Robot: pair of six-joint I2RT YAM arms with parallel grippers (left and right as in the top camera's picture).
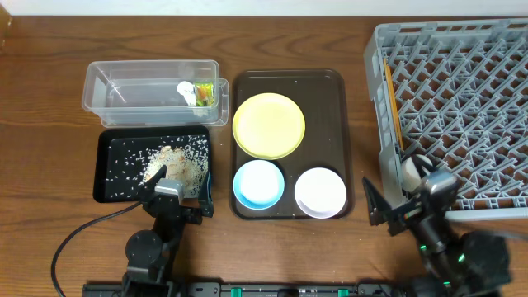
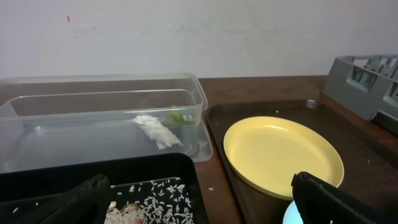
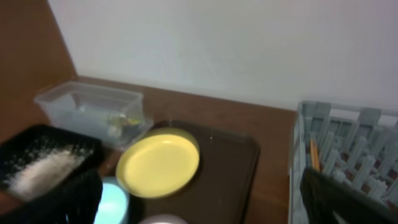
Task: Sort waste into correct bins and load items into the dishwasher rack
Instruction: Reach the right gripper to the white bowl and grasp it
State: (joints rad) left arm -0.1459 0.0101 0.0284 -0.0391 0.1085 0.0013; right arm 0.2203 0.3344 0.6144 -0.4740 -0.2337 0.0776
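Note:
The snack wrapper (image 1: 202, 93) lies in the clear tub (image 1: 124, 91), and shows in the left wrist view (image 2: 176, 116). Rice scraps (image 1: 177, 161) lie in the black tray (image 1: 111, 177). The yellow plate (image 1: 269, 125), blue bowl (image 1: 259, 184) and white bowl (image 1: 320, 191) sit on the brown tray. The grey rack (image 1: 462, 91) holds chopsticks (image 1: 391, 103) and a white cup (image 1: 410, 169) at its front left. My left gripper (image 1: 177, 196) is open and empty at the black tray's front edge. My right gripper (image 1: 402, 202) is open and empty by the rack's front-left corner.
The dark brown serving tray (image 1: 330, 107) lies between the bins and the rack. A black cable (image 1: 78, 235) curls on the wooden table at the front left. A white wall stands behind the table in both wrist views.

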